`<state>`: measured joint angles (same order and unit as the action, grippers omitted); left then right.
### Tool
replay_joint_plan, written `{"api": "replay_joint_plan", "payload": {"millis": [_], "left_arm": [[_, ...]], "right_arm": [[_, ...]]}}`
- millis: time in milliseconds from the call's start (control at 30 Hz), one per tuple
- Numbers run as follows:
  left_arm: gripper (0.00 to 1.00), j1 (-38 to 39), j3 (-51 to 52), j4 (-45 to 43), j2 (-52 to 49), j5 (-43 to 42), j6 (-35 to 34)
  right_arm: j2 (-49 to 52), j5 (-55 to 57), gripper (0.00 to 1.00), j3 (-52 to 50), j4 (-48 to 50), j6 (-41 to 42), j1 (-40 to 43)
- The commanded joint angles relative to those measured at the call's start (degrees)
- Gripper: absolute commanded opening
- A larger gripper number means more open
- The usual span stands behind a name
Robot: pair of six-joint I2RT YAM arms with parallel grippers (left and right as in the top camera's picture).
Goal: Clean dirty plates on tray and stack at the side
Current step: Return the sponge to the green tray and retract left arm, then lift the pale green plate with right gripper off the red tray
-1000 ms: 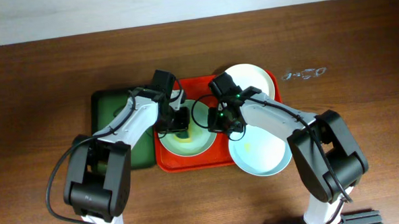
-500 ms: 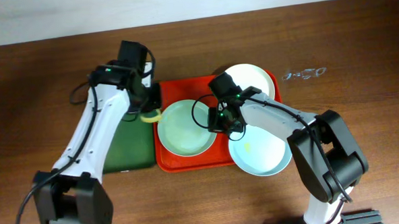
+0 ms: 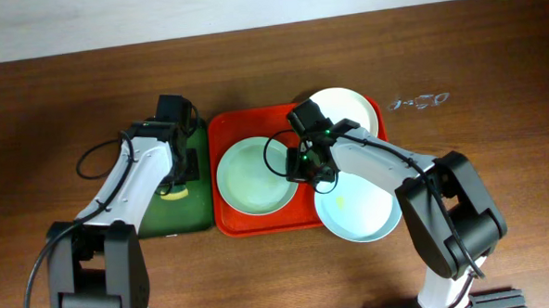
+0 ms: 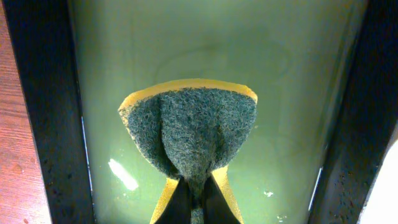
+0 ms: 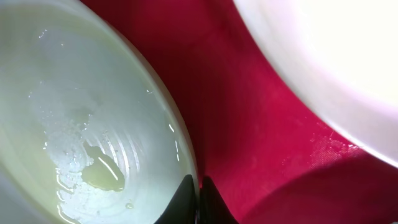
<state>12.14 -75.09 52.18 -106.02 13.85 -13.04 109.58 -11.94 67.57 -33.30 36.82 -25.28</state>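
Note:
The red-orange tray (image 3: 255, 122) holds a pale mint plate (image 3: 248, 178) at its left, wet with a yellowish smear (image 5: 102, 177). A cream-white plate (image 3: 352, 113) lies at its back right. Another mint-blue plate (image 3: 361, 215) overlaps the tray's front right corner. My right gripper (image 3: 305, 167) is shut on the right rim of the mint plate (image 5: 93, 112), with the rim pinched between its fingertips (image 5: 198, 194). My left gripper (image 3: 177, 183) hangs over the dark green tray (image 3: 189, 213), shut on a yellow sponge with a green scouring face (image 4: 193, 124).
The green tray's floor (image 4: 186, 43) looks wet, and its dark rims run along both sides. White scribbled marks are on the brown table to the right of the red tray. The white plate (image 5: 336, 56) sits close beside my right gripper.
My left arm has carried the sponge off the mint plate, leftward, and down over the green tray. The right gripper has stayed on the plate's rim.

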Motion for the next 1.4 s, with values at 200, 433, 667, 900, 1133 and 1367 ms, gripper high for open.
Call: {"api": "replay_joint_plan", "payload": {"millis": [200,433,667,900,1133,1367], "left_arm": [[0.69,-0.5,-4.5,2.8,4.7,-0.1,0.7],[0.90,-11.1,-12.3,3.7,15.8,-11.6,-2.0],[0.99,-21.9,-12.3,4.5,16.7,-13.0,-1.9],[0.99,-21.9,-12.3,4.5,16.7,-13.0,-1.9],[0.99,-21.9,-12.3,4.5,16.7,-13.0,-1.9],[0.99,-21.9,-12.3,4.5,16.7,-13.0,-1.9]], "right_arm": [[0.5,0.5,0.14,-0.3,0.1,-0.1,0.1],[0.5,0.6,0.26,-0.3,0.1,-0.1,0.1],[0.5,0.6,0.27,-0.3,0.3,-0.1,0.1],[0.5,0.6,0.29,-0.3,0.3,-0.1,0.1],[0.5,1.3,0.25,-0.3,0.8,-0.1,0.1],[0.5,3.6,0.04,-0.3,1.2,-0.1,0.1]]}}
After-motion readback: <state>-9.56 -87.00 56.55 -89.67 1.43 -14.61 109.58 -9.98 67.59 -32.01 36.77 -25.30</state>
